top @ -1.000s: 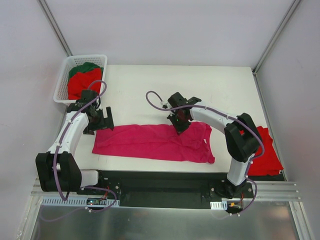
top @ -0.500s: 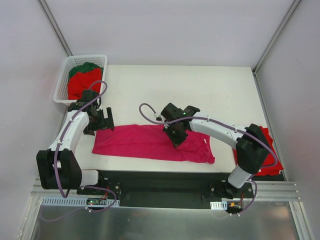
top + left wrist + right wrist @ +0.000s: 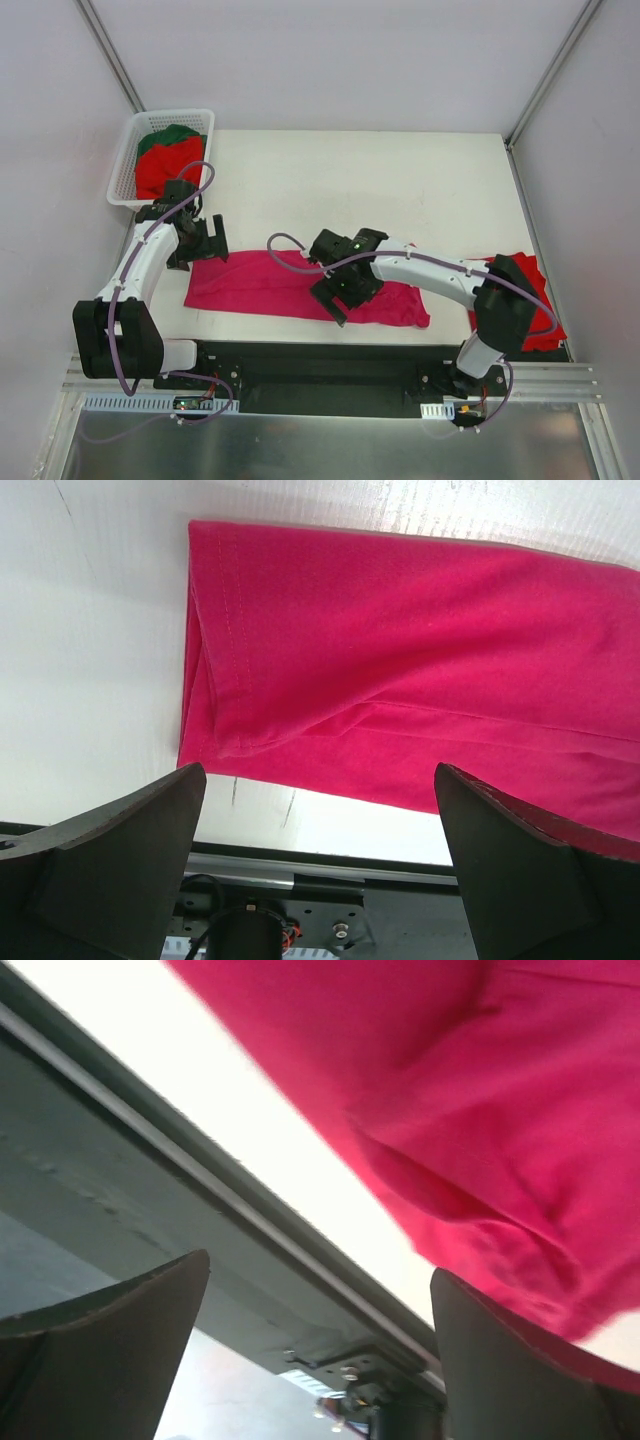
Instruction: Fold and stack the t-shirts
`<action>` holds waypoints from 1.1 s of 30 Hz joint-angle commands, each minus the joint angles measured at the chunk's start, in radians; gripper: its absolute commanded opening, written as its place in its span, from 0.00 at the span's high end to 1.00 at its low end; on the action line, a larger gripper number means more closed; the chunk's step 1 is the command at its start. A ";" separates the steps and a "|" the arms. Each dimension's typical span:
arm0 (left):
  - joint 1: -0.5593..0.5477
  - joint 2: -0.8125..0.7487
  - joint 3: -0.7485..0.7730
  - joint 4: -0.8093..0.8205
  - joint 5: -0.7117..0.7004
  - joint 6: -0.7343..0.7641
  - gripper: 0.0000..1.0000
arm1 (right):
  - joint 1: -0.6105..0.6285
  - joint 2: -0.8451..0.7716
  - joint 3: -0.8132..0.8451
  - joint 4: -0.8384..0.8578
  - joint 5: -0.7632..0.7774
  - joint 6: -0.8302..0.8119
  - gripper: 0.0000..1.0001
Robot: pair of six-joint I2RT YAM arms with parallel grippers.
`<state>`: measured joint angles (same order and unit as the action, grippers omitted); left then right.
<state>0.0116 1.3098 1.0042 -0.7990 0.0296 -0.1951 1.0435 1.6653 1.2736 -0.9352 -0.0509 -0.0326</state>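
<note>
A magenta-pink t-shirt [image 3: 250, 285] lies on the white table as a long strip folded lengthwise. My left gripper [image 3: 205, 245] hovers open over its left end, and the hem and a folded layer [image 3: 400, 650] show beyond the jaws. My right gripper [image 3: 338, 300] is open over the strip's near edge at the middle, with nothing between its fingers. In the right wrist view the pink cloth [image 3: 480, 1090] lies bunched just beyond them. A red t-shirt [image 3: 540, 325] lies at the table's right edge, partly under the right arm. More t-shirts, red [image 3: 165, 165] and dark green [image 3: 170, 135], fill the basket.
The white lattice basket [image 3: 125, 165] stands off the table's far left corner. A black mounting rail [image 3: 330, 360] runs along the near edge, right below the right gripper [image 3: 320, 1265]. Bare white table [image 3: 400, 180] stretches behind the shirt.
My right gripper came from the shirt's far edge toward the near edge, drawing the cloth over, then opened. The shirt's right half is still wider than the left. The left arm stayed still.
</note>
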 commanded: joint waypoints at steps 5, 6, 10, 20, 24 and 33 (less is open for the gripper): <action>-0.009 -0.020 0.008 -0.019 0.021 -0.001 0.01 | -0.118 -0.097 -0.046 -0.031 0.210 -0.006 0.04; -0.009 -0.021 0.007 -0.017 0.021 -0.001 0.01 | -0.150 -0.105 -0.059 -0.007 0.206 -0.009 0.01; -0.035 -0.026 -0.009 -0.019 0.024 0.002 0.01 | -0.200 -0.090 -0.088 0.042 0.177 -0.032 0.44; -0.041 -0.038 -0.012 -0.017 0.027 0.010 0.01 | -0.211 -0.003 -0.072 0.096 0.177 -0.049 0.73; -0.041 -0.037 -0.007 -0.019 0.026 0.013 0.01 | -0.209 0.001 -0.102 0.102 0.164 -0.047 0.74; -0.041 -0.007 0.008 -0.017 0.024 0.008 0.01 | -0.204 -0.102 -0.217 0.070 0.135 -0.026 0.74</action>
<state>-0.0254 1.3014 0.9947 -0.7994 0.0490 -0.1936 0.8349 1.6470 1.0912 -0.8265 0.1078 -0.0704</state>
